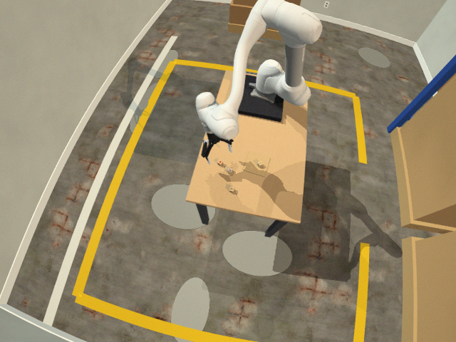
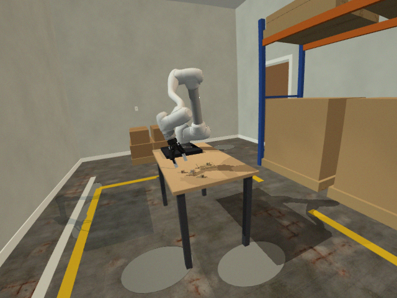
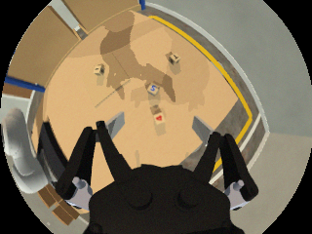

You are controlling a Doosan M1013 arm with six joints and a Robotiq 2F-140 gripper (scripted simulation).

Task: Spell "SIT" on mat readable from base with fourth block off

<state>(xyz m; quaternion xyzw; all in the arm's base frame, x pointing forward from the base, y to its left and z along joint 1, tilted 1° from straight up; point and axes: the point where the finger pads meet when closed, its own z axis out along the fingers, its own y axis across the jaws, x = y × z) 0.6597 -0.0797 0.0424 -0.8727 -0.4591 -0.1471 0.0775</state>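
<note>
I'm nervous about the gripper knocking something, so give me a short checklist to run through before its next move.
1. Gripper open, nothing held: ok.
2. Mat looks flat on the table: ok.
3. Red-marked block fully off the mat: ok.
4. Blue S block on the mat: not ok, it lies off it, near the red-marked one.
5. Three blocks in a row on the mat: not ok, only one block is there.
6. That block's letter upright as seen from the base: cannot tell, too small.
</note>
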